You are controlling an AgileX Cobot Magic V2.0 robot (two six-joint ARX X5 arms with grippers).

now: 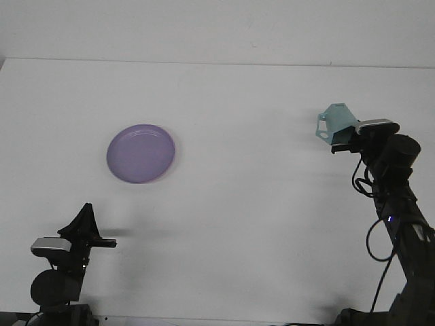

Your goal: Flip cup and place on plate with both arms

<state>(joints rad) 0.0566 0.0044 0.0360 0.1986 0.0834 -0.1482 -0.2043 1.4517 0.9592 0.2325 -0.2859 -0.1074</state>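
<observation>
On the white counter, the left pincer waits low at the near left corner, holding nothing; whether its fingers are parted cannot be told from here. Beyond it and slightly right, apart from both arms, lies the purple plate, bare. Far across at right, the pale green cup sits tilted, handle to the left, at the tip of the right pincer, which appears clamped on the cup's lower right side. The cup looks raised off the surface. The plate lies well to the cup's left, nearer the idle left arm, so the carry probably runs leftward.
</observation>
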